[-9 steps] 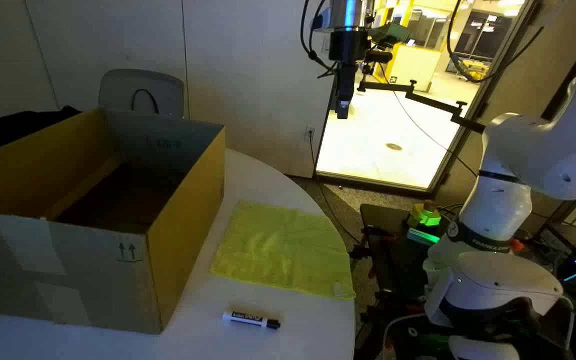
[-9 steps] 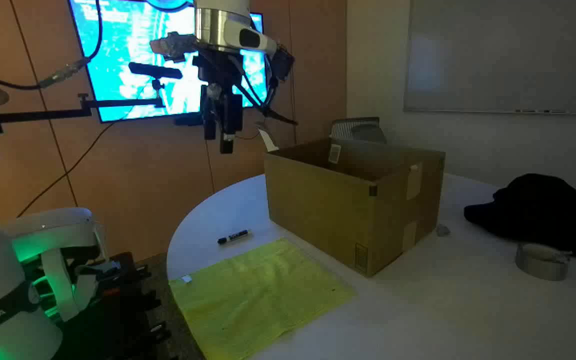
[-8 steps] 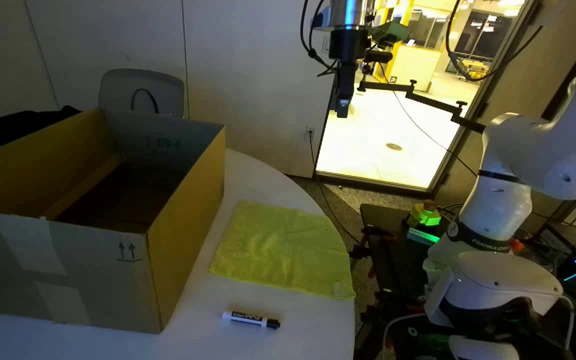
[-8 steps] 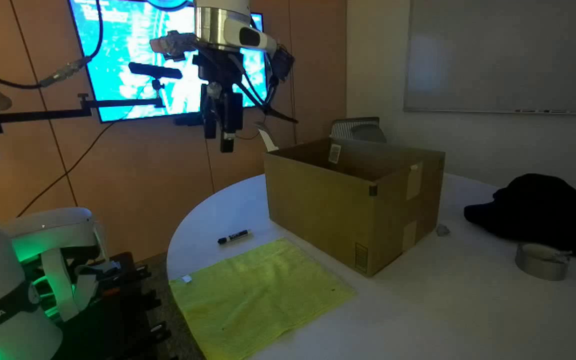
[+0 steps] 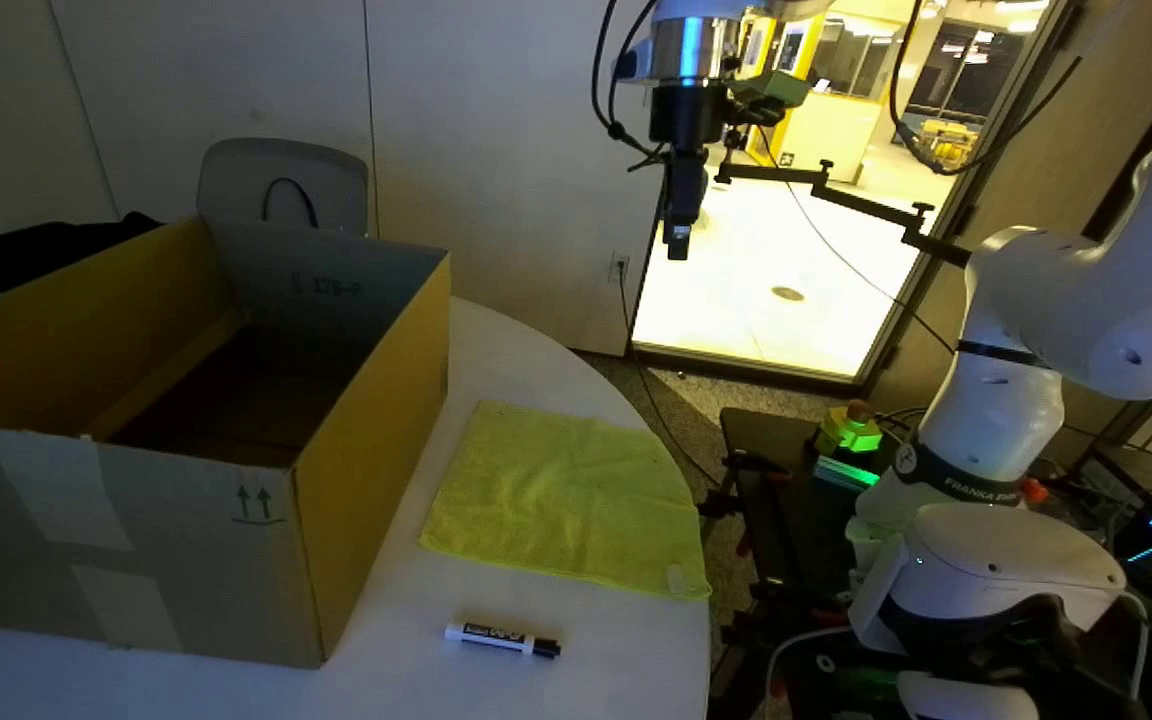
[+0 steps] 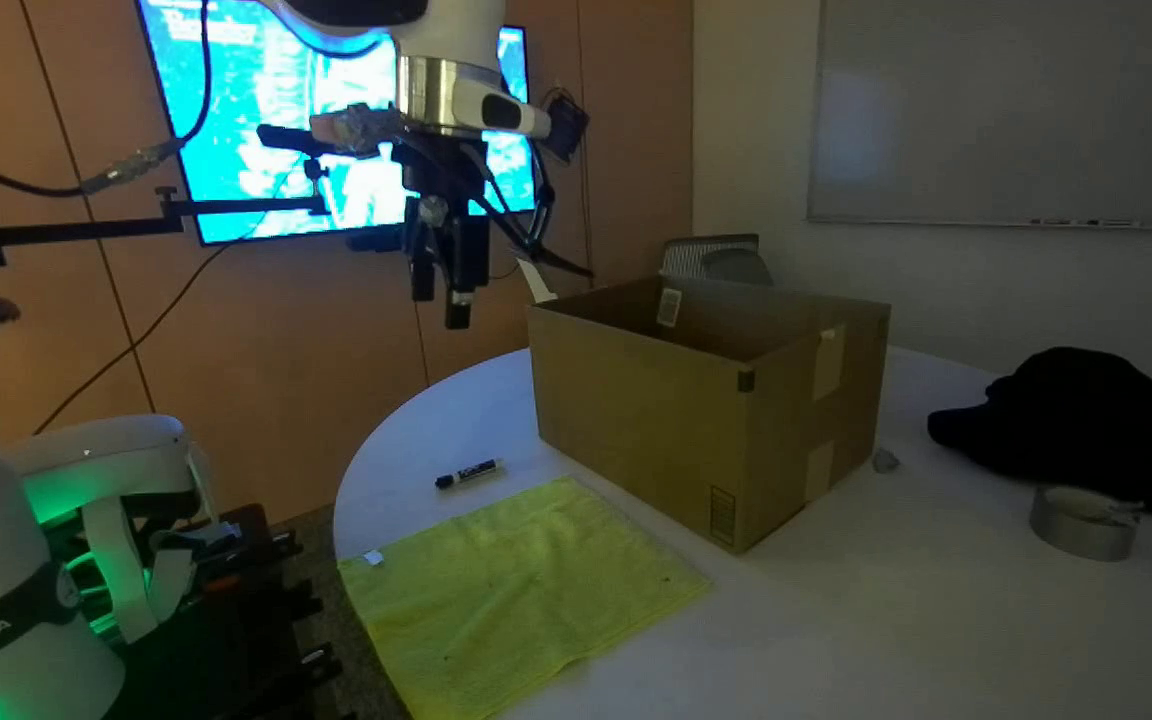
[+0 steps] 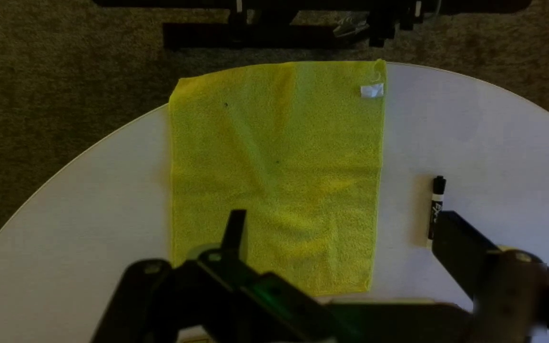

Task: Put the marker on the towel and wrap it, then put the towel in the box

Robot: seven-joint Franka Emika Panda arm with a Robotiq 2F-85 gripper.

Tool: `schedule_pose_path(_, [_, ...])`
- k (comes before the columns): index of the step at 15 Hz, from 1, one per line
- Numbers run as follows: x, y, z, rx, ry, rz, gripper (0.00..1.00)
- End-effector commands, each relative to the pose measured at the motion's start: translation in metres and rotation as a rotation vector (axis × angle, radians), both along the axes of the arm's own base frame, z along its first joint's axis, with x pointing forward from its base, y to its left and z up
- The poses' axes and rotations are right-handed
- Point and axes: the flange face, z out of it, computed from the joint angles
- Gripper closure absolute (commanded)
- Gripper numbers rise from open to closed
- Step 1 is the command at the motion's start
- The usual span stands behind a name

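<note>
Yellow towel (image 7: 274,143) below, my gripper (image 7: 341,215) gapes wide, holding nothing; one jaw part-hides the marker (image 7: 436,207) beside the towel, depth unclear to me.

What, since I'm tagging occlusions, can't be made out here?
Black-capped marker: in the wrist view, the jaws partly hide it.
Yellow towel: in an exterior view, bottom picture edge cuts off a corner.
Cardboard box: in an exterior view, left picture edge cuts off part.
Black bundle: in an exterior view, too dark to identify.

Yellow towel (image 6: 526,592), brown box (image 6: 641,420), black-and-white marker (image 5: 503,639), white table (image 6: 936,630)
</note>
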Motion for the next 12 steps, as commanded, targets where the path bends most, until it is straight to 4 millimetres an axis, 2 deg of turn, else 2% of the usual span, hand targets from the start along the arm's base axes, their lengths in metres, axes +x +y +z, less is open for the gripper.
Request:
schedule_pose_path(1, [0.016, 0.041, -0.047, -0.025, -0.026, 0.005, 0.0])
schedule_pose_path(8, [0.033, 0.169, -0.157, -0.055, 0.03, 0.117, 0.0])
schedule_pose_path(12, [0.045, 0.225, -0.202, -0.045, 0.053, 0.149, 0.0])
